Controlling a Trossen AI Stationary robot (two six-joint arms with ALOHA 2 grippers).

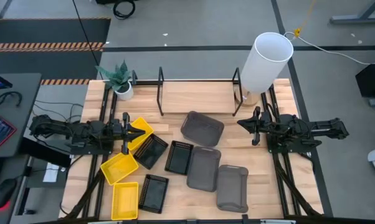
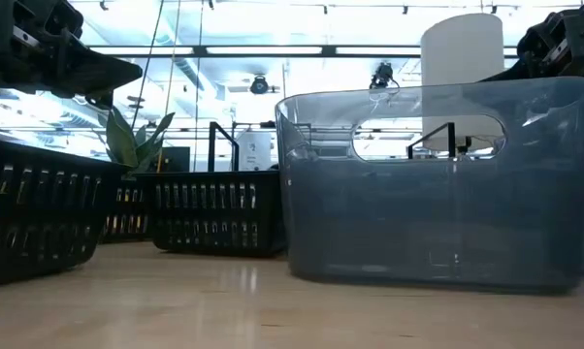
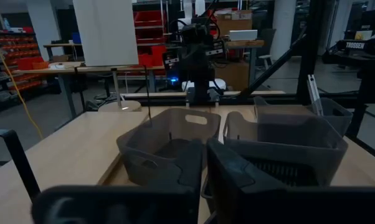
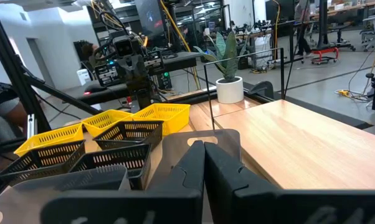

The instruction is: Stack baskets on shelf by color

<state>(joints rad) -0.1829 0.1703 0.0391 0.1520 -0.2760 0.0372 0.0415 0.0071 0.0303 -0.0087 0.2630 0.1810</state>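
With both the left gripper (image 1: 139,131) and right gripper (image 1: 242,122) pressed together on nothing, the baskets (image 1: 203,168), scattered before the shelf (image 1: 197,84), are judged light, fairly stiff, probably slippery, best pinched at a rim.

This is a robotics lab or industrial workshop. The wooden bench (image 1: 194,93) stands on a grey concrete floor (image 1: 194,25), with black-and-orange hazard tape (image 1: 44,45) on the floor beyond the bench's far left corner. Behind the bench, red storage bins on racks (image 3: 153,25) and other work tables crowd a large hall. Long rows of ceiling lights (image 2: 273,48) hang above it.
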